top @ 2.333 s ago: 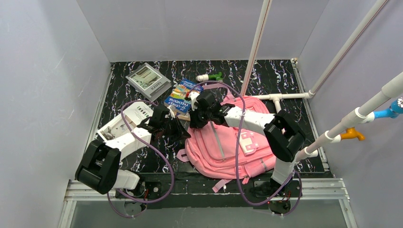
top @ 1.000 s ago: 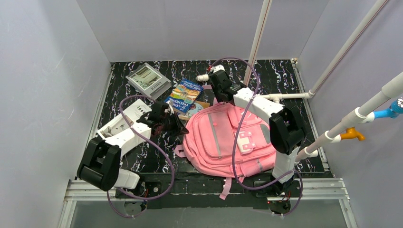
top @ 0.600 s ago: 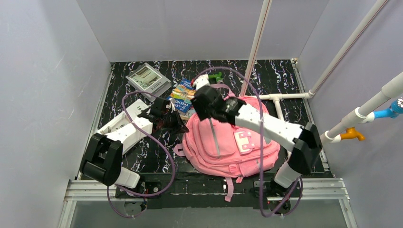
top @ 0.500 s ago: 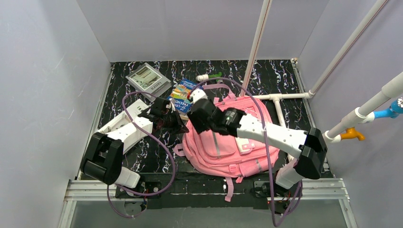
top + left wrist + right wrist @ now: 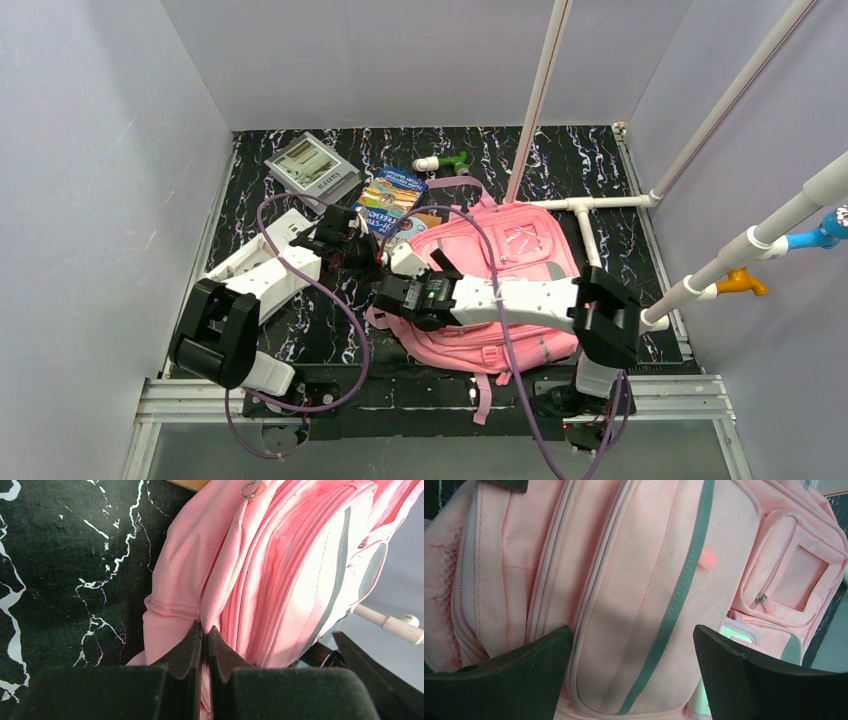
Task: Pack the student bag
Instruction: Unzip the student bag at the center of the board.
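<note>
So, student bag (image 5: 520, 250): lying flat on the counter (image 5: 600, 170), front side facing up, sitting right of centre toward the near edge; one pink strap (image 5: 483, 395) hanging over that near edge.
Left claw (image 5: 205, 630): fingers pressing together, pinching a fold of pink fabric at the bag's left side, just by a stitched seam; gripping the bag and nothing else.
Right claw (image 5: 631, 630): fingers spreading wide, holding nothing; hovering over the bag's front panel, and whether it is touching the fabric is impossible to tell.
Grey stripe (image 5: 674, 605): running down the front panel, passing between the right claw's two fingers.
Window pocket (image 5: 796, 577): showing on the bag's front beside the stripe, with a zip pull (image 5: 760, 600) lying at its edge.
Right arm (image 5: 520, 295): stretching leftward across the bag's near half, hiding part of it in the top view.
Both claws: sitting near each other at the bag's left edge.
Book (image 5: 392, 192): showing a blue, colourful cover, lying on the counter just beyond the bag's far-left corner.
Grey box (image 5: 312, 168): lying at the far left of the counter, well apart from the bag.
White-and-green item (image 5: 443, 161): lying near the far edge, beyond the bag; too small to be naming.
</note>
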Action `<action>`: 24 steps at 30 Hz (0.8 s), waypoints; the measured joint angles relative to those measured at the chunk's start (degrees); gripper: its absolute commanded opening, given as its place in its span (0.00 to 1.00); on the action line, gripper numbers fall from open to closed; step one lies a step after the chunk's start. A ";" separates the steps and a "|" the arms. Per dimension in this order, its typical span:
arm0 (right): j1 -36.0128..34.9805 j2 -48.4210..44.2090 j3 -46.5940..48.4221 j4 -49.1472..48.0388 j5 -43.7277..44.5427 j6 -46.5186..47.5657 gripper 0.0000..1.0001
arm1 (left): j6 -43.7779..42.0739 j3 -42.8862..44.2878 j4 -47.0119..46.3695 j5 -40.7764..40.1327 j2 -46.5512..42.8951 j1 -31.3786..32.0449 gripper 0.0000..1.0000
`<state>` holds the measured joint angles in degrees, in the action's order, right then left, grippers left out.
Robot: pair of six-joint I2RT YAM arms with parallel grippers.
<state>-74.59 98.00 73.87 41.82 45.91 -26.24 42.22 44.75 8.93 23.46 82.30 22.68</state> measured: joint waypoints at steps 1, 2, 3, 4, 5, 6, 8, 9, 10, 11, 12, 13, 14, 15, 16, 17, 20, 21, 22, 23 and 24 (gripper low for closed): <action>-0.57 1.46 0.00 0.50 1.01 -0.13 0.98 | 0.02 -0.02 0.00 0.11 0.00 -0.02 0.00; -0.92 2.43 0.00 0.46 1.60 -0.22 0.98 | 0.09 -0.02 0.02 0.17 0.00 -0.07 0.00; -1.20 3.37 0.00 0.20 2.12 -0.35 0.98 | 0.20 0.00 0.00 0.20 0.00 -0.07 0.00; -1.33 3.89 -0.09 -0.22 2.51 -0.39 0.95 | 0.26 0.00 0.00 0.24 0.00 -0.09 0.00; -1.40 4.07 -0.44 -0.52 3.21 -0.63 0.90 | 0.39 -0.02 0.00 0.33 0.00 -0.13 0.00; -1.40 4.07 -0.94 -0.90 3.89 -1.22 0.80 | 0.46 -0.02 0.00 0.44 0.00 -0.24 0.00; -1.40 4.07 -1.73 -1.29 5.70 -2.40 0.66 | 0.57 -0.02 -0.02 0.72 0.00 -0.46 0.00; -1.42 4.07 -2.05 -1.73 5.99 -3.15 0.60 | 0.63 -0.02 -0.15 0.83 0.00 -0.52 0.00; -1.62 3.98 -2.38 -2.21 6.60 -3.45 0.50 | 0.66 -0.02 -0.37 0.94 0.00 -0.59 0.00; -1.81 3.72 -2.67 -2.78 6.95 -3.34 0.40 | 0.63 -0.02 -0.48 1.01 0.00 -0.66 0.00; -1.97 3.23 -2.91 -3.21 7.15 -2.80 0.33 | 0.61 -0.02 -0.55 1.05 0.00 -0.70 0.00; -2.10 2.29 -3.39 -4.09 7.21 -2.34 0.25 | 0.61 -0.02 -0.55 1.18 0.00 -0.79 0.00; -2.12 1.05 -3.91 -4.87 7.08 -1.88 0.18 | 0.59 -0.02 -0.55 1.29 0.00 -0.85 0.00; -2.03 -0.55 -4.55 -5.60 6.97 -1.33 0.12 | 0.52 -0.02 -0.52 1.44 0.00 -0.94 0.00; -1.88 -2.21 -5.16 -6.10 6.84 -0.74 0.05 | 0.42 -0.02 -0.50 1.49 0.00 -1.05 0.00; -1.66 -3.63 -5.46 -6.23 6.73 -0.35 0.01 | 0.28 -0.02 -0.48 1.55 0.00 -1.11 0.00; -0.55 -7.32 -5.53 -6.16 5.22 0.61 0.01 | -0.76 0.11 0.20 1.79 0.00 -1.27 0.14; 0.00 -8.52 -5.55 -6.21 4.20 1.18 0.01 | -1.31 0.39 0.66 1.95 0.00 -1.33 0.23; 0.63 -9.73 -5.84 -6.58 2.99 1.95 0.01 | -1.95 1.03 1.57 2.27 0.00 -1.38 0.33; 1.27 -11.06 -6.51 -7.34 1.64 2.71 0.01 | -2.62 1.57 2.36 2.69 -0.04 -1.49 0.40; 1.95 -12.37 -7.30 -8.17 0.26 3.41 0.01 | -2.89 1.95 2.89 3.08 -0.28 -1.62 0.47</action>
<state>-72.64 85.62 66.57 33.65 46.17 -22.83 39.33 46.70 11.81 26.55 82.02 21.06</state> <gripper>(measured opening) 0.061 0.277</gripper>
